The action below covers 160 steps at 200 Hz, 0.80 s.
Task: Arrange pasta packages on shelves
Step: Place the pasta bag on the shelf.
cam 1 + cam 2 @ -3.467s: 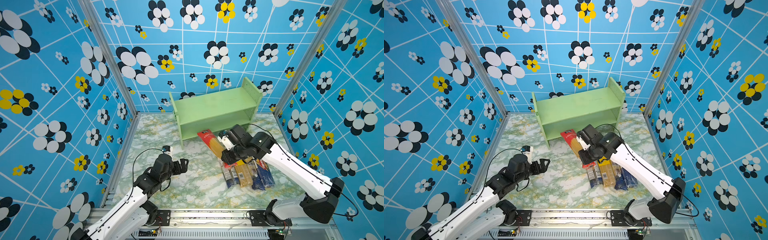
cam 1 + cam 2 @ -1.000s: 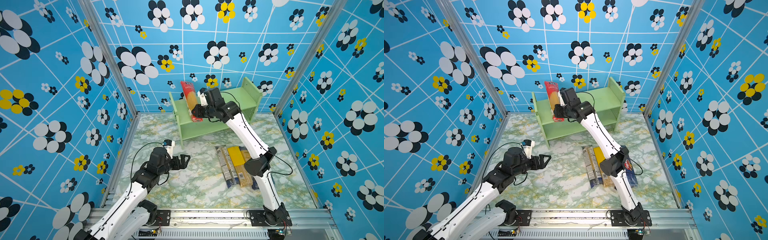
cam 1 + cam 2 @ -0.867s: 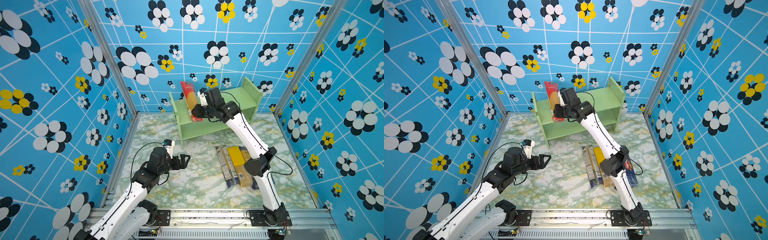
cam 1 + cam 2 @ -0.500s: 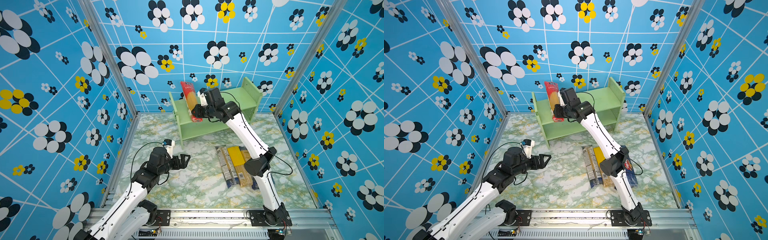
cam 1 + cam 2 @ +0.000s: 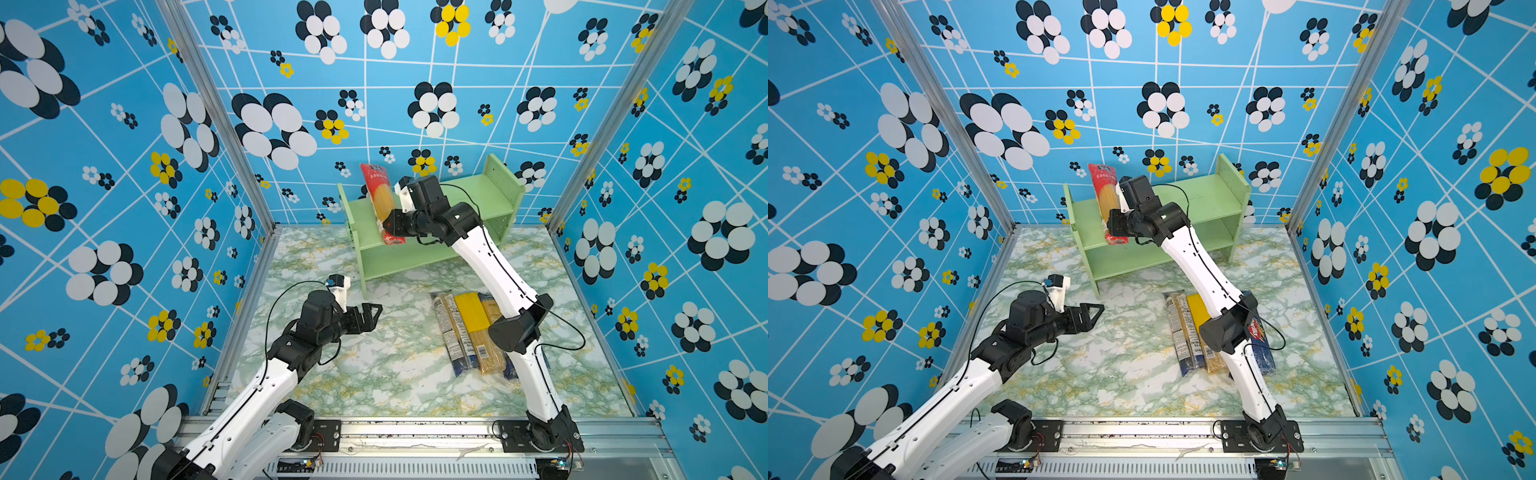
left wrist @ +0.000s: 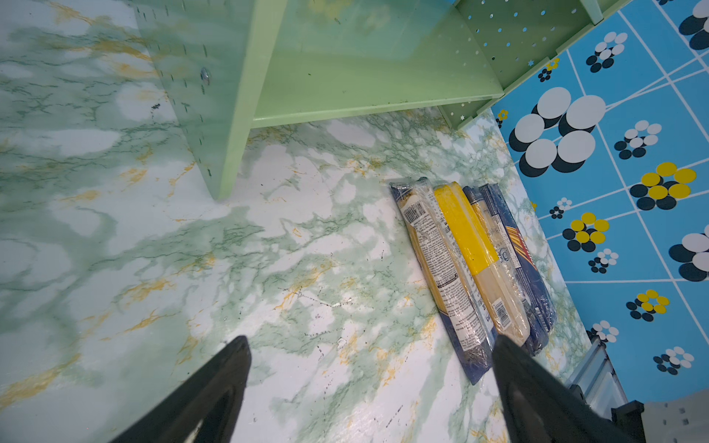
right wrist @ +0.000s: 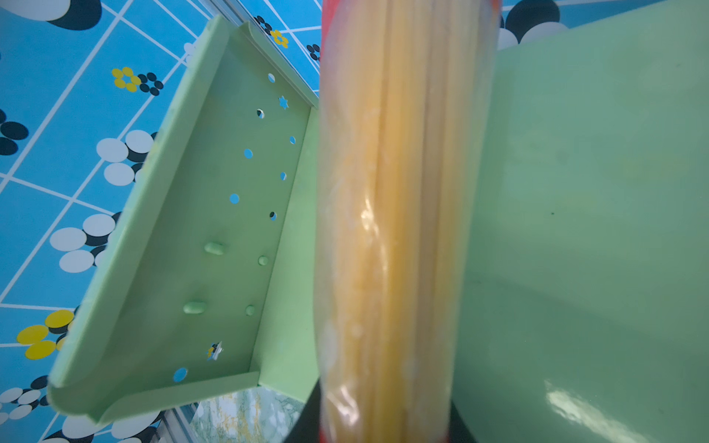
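Observation:
My right gripper [image 5: 390,226] [image 5: 1115,227] [image 7: 383,425] is shut on the red pasta package [image 5: 380,195] [image 5: 1105,195] [image 7: 395,230] near its lower red end. The pack tilts steeply over the left end of the pale green shelves' top tier [image 5: 457,195] [image 5: 1204,199] [image 7: 575,230]. Its upper end rises toward the back wall. Several more packs lie side by side on the table: clear with white label [image 5: 451,328] [image 6: 437,261], yellow [image 5: 471,316] [image 6: 468,237], and dark blue [image 5: 1260,340] [image 6: 525,261]. My left gripper [image 5: 372,316] [image 5: 1094,316] [image 6: 368,341] hovers open and empty left of them.
The marble table [image 5: 374,365] is boxed in by blue flowered walls on three sides, and a metal rail [image 5: 415,432] runs along its front edge. My right arm's elbow [image 5: 515,328] hangs over the lying packs. The shelves' lower tier [image 6: 345,84] holds nothing.
Since 3.5 s ago my right gripper has carried the red pack from the table pile up to the top shelf. Over the last second nothing has visibly moved.

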### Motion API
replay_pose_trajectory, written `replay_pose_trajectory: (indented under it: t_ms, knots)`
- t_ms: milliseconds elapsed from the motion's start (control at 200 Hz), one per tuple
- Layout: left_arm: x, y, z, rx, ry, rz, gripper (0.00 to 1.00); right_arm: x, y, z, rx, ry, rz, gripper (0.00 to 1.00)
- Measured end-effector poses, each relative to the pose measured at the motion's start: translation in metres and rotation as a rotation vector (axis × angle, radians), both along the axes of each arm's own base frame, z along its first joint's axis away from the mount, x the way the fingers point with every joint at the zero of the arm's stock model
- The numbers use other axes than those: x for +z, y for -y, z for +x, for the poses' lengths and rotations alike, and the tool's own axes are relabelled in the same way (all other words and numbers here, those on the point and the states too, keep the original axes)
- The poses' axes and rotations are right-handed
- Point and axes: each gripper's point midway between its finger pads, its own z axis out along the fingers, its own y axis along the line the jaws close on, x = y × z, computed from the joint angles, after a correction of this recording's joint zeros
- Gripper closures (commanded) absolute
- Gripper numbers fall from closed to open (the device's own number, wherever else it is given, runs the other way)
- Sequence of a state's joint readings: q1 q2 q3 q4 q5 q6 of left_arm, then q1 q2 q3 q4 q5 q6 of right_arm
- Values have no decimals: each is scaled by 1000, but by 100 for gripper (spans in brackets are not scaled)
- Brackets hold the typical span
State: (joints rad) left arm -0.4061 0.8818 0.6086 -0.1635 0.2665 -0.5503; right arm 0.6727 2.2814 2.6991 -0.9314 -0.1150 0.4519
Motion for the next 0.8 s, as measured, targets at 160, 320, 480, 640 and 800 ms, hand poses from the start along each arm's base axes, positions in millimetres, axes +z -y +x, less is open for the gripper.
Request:
replay_pose_trajectory:
  t_ms: [160,320,480,640,800]
  knots:
    - [-3,0,1,0,-10,4,1,0,0,0,1,1,-1,94]
    - [-6,1,2,0,-17,8,1,-1,0,0,1,0,-2,93]
    - [-6,1,2,0,-17,8,1,-1,0,0,1,0,-2,90]
    - [-6,0,2,1,-17,8,1,-1,0,0,2,0,-2,82]
    - [-6,0,2,1,-16,8,1,-1,-1,-1,8,-2,1,78]
